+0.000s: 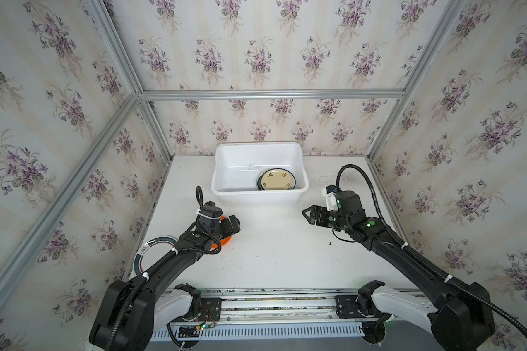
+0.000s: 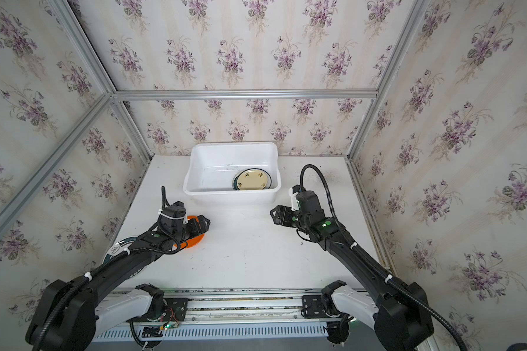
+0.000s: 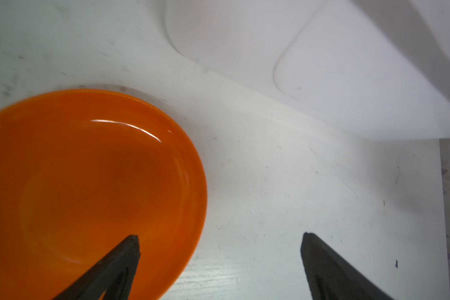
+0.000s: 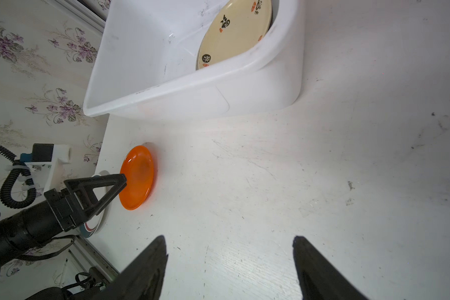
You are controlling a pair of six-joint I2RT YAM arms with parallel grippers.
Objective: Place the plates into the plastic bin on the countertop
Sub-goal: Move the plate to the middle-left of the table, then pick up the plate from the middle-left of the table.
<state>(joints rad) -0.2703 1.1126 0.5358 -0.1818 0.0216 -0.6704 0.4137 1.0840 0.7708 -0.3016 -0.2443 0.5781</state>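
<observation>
Jaws spread, left gripper (image 3: 220,236) straddles the rim of the orange plate (image 3: 89,181), seemingly to lift it; right gripper (image 4: 229,237) hovers released, empty, near the plastic bin (image 4: 192,98).

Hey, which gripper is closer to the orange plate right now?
Left. The left gripper is open astride the edge of the orange plate, one finger over it; the right gripper is across the countertop, well clear.
</observation>
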